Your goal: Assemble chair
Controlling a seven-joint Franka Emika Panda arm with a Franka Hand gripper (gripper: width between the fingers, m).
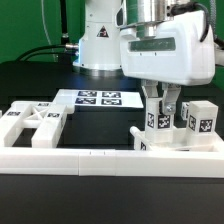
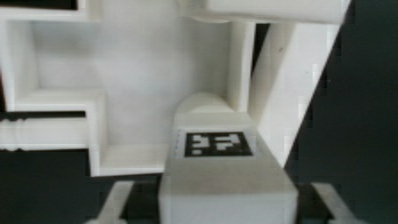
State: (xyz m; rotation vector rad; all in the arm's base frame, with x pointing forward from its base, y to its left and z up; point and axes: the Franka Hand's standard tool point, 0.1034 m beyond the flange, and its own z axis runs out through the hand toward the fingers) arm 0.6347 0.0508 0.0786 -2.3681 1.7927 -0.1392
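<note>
Fingers (image 1: 173,103) of the gripper (image 1: 161,112) clamp narrowly on a chunky matte white chair post (image 1: 157,124); its square black-and-white tag (image 2: 217,142) carries no readable writing. Just before the post runs the white border rail (image 1: 100,156), hiding its foot. Beside the post is a tagged block (image 1: 200,122), and behind it the marker board (image 1: 98,98).

Shows a black bench (image 1: 30,80) under everything. Carries a thin flat white marker board (image 1: 98,98) printed with black-and-white square tags, lying flat toward the back, near the middle. Has a long low white border rail (image 1: 100,170) running across the near side. Includes a thin grey cable (image 1: 45,46) in the dark background at the exterior view's left.
</note>
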